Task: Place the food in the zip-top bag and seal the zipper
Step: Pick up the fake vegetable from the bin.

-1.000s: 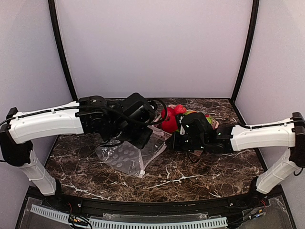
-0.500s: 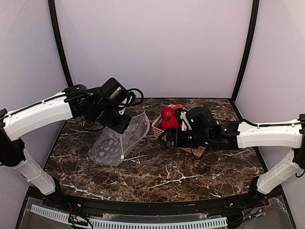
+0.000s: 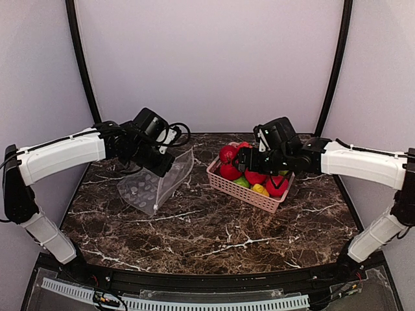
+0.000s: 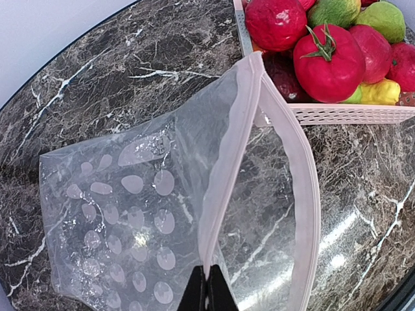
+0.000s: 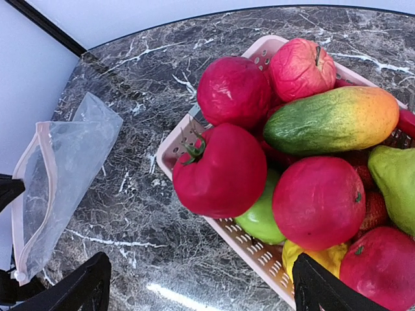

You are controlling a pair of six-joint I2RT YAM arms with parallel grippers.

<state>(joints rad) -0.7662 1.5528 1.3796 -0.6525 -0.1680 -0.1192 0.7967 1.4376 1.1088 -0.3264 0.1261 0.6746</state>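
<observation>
The zip-top bag (image 3: 148, 189) is clear with whitish dots and hangs left of a pink basket (image 3: 241, 192), its lower end on the table. My left gripper (image 4: 207, 289) is shut on one lip of the pale pink zipper (image 4: 228, 155). The other lip (image 4: 310, 194) bows away, so the mouth gapes. In the top view this left gripper (image 3: 166, 170) sits at the bag's upper edge. The food (image 5: 220, 172), red fruits with green and yellow ones, fills the basket (image 5: 259, 254). My right gripper (image 5: 204, 291) hovers open over the basket's near rim, holding nothing.
The dark marble table (image 3: 214, 233) has black posts at its back corners (image 3: 83, 65). The basket (image 4: 350, 114) stands just right of the bag's mouth. A green-and-orange mango (image 5: 331, 120) and a green pear (image 5: 395, 181) lie among the red pieces.
My right gripper has opened and pulled back from the bag to above the basket. The left arm has carried the bag's zipper edge left and back, away from the basket.
</observation>
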